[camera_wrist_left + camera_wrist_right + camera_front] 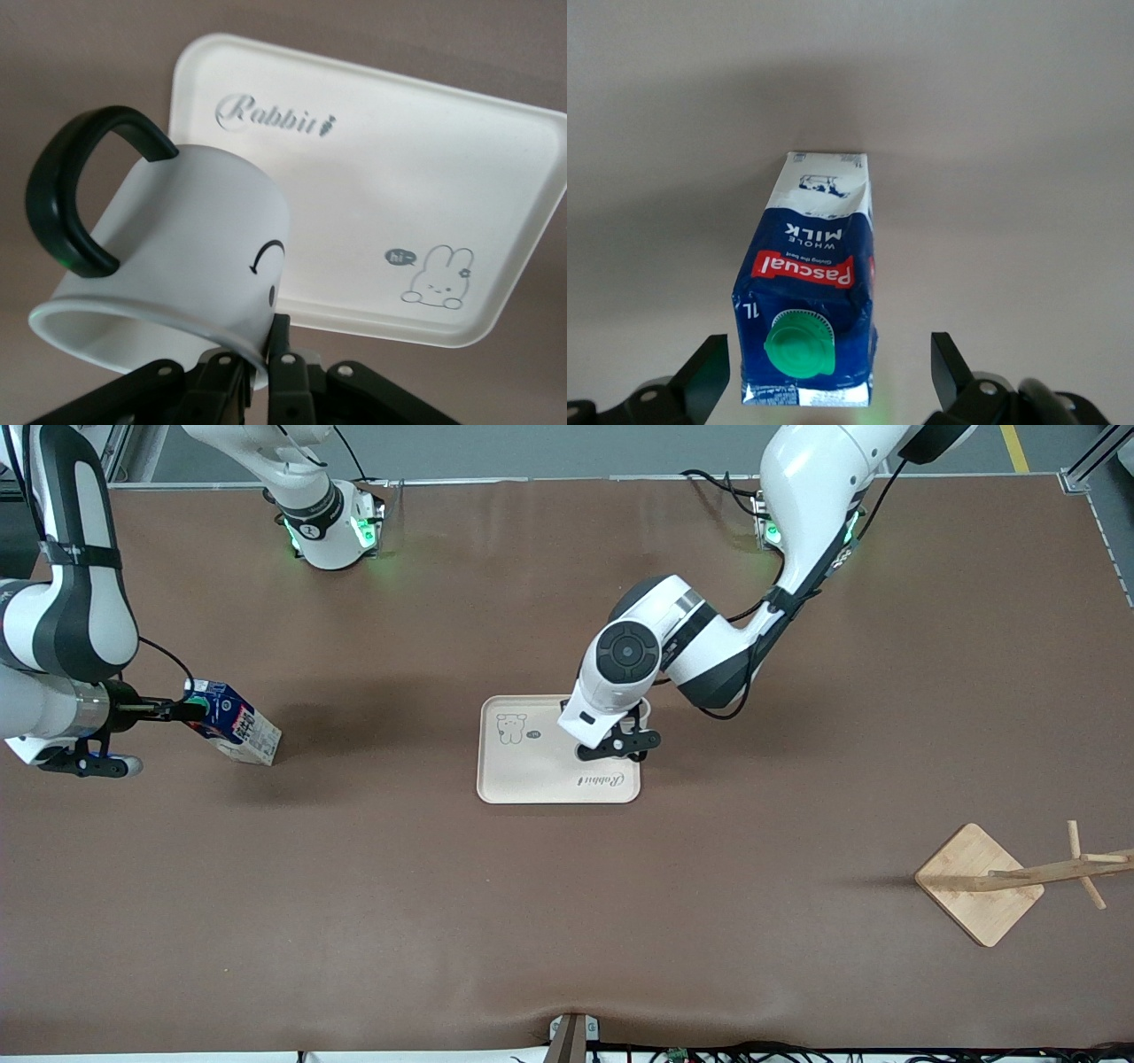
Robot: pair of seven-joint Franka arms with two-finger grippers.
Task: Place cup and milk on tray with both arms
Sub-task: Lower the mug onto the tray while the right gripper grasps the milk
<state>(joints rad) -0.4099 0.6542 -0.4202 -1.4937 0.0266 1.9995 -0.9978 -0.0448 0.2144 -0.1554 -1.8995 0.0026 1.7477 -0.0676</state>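
The cream tray [532, 775] lies at the table's middle; it also shows in the left wrist view [399, 168]. My left gripper [623, 742] is over the tray's end toward the left arm. It [268, 343] is shut on the rim of the white smiley cup [186, 257], which is tilted with its black handle [62, 208] out to the side. In the front view the arm hides most of the cup [646, 708]. The milk [237, 728] stands on the table toward the right arm's end. My right gripper [195, 710] is open, fingers either side of the carton's top [811, 283] without touching.
A square wooden rack base [977, 883] with a pegged pole [1054, 868] is toward the left arm's end of the table, nearer the front camera than the tray. The brown table covering [567, 921] lies bare between the tray and the front edge.
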